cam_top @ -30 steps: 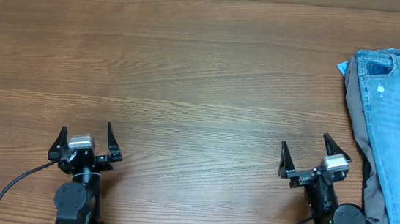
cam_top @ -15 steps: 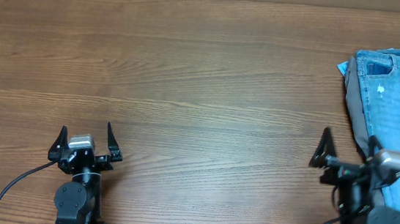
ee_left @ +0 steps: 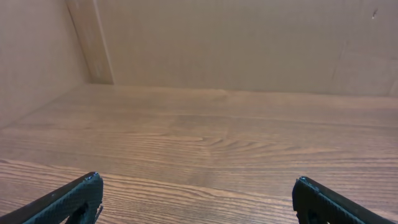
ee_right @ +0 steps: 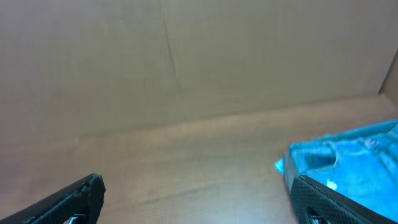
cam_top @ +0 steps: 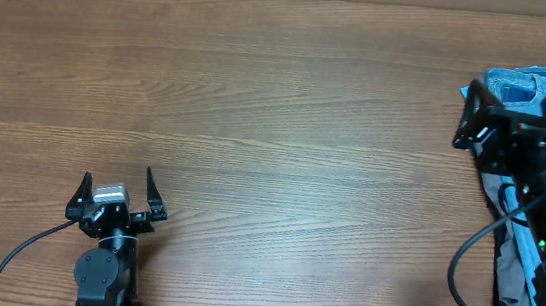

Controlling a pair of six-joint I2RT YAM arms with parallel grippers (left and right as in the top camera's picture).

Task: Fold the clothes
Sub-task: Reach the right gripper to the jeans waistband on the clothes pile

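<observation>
The clothes lie in a pile at the table's right edge. Light-blue denim jeans [cam_top: 513, 82] are on top, and grey trousers [cam_top: 508, 276] show under their left side. My right arm hangs over this pile and hides most of it. My right gripper [cam_top: 516, 96] is open and holds nothing, its left finger over bare wood and its right finger over the jeans. In the right wrist view the jeans [ee_right: 354, 152] fill the lower right, a bright-blue corner [ee_right: 280, 165] pokes out at their left edge, and the gripper [ee_right: 196, 190] spans that edge. My left gripper [cam_top: 116, 183] [ee_left: 196, 186] rests open and empty near the front left.
The wooden table [cam_top: 278, 103] stretches bare between the two arms. A plain brown wall [ee_left: 217, 43] stands at the back and along the left side. Black cables [cam_top: 463, 262] trail from the right arm near the front right.
My right arm has lifted from its front rest spot and swung back and to the right, over the clothes pile. Its jaws stayed open. The left arm has not moved.
</observation>
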